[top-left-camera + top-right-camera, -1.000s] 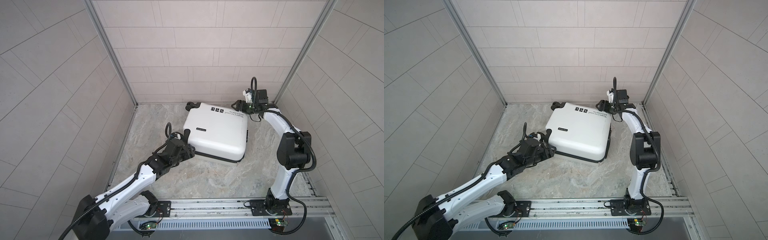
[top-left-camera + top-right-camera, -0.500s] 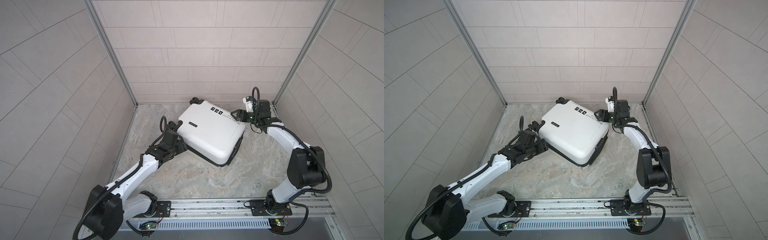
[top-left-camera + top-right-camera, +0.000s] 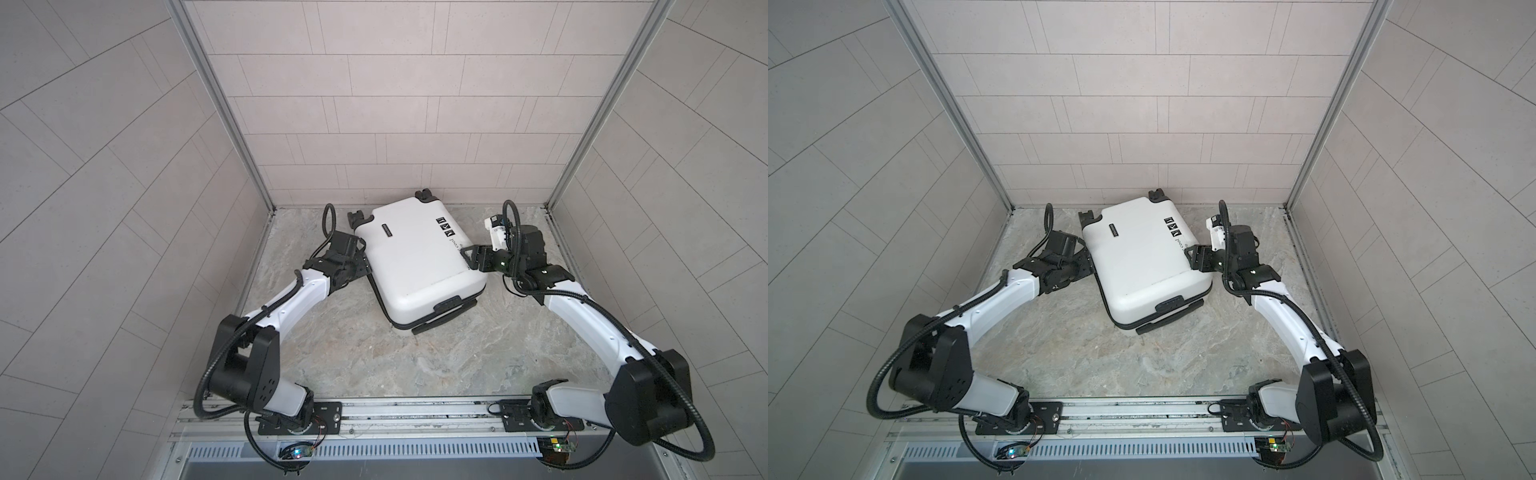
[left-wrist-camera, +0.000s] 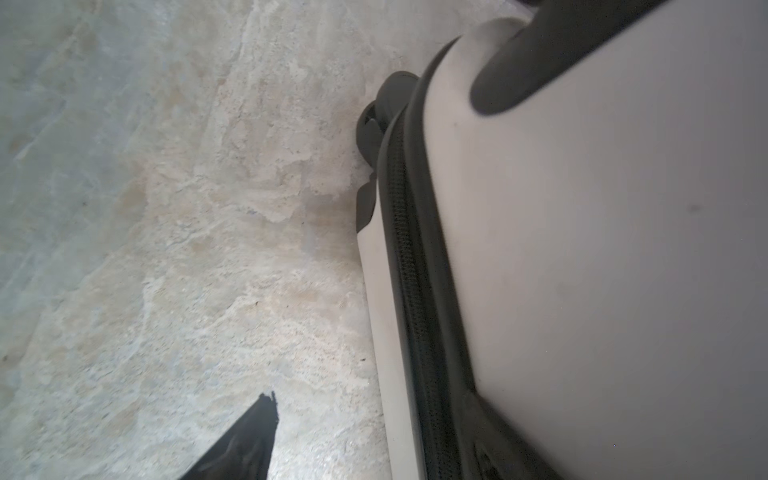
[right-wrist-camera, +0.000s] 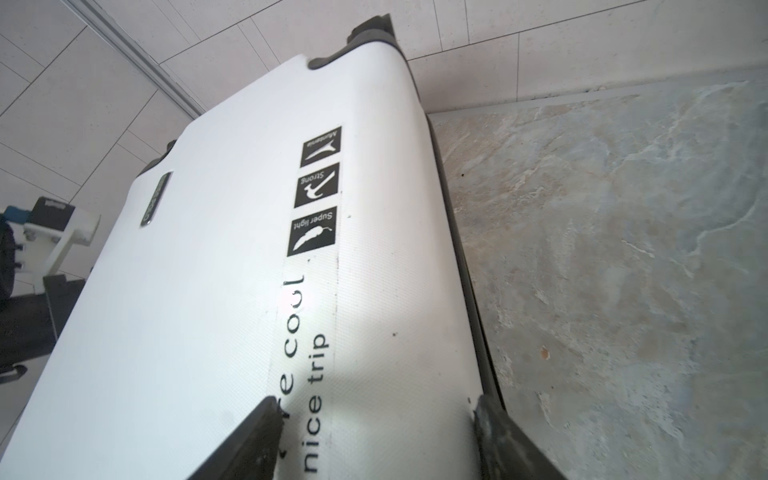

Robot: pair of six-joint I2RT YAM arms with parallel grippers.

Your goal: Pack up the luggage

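luggage (image 3: pixel 419 266), a small white hard-shell suitcase, lies closed and flat at the back of the marbled stone floor (image 3: pixel 374 353). left gripper (image 3: pixel 366 268) butts against its side, jaws spread. right gripper (image 3: pixel 471 258) straddles the opposite edge, jaws wide, seemingly to swivel it.

"nice trip" running in black along the white luggage (image 5: pixel 187 311) shell, starting between the right gripper (image 5: pixel 374 402) fingers (image 5: pixel 253 436), partial "…e cool" lying alongside, three black icon squares (image 5: pixel 316 191) sitting beyond the fingertips, reading "Super light", "Strong", third caption blurring out, far badge (image 5: pixel 156 199) showing nothing legible
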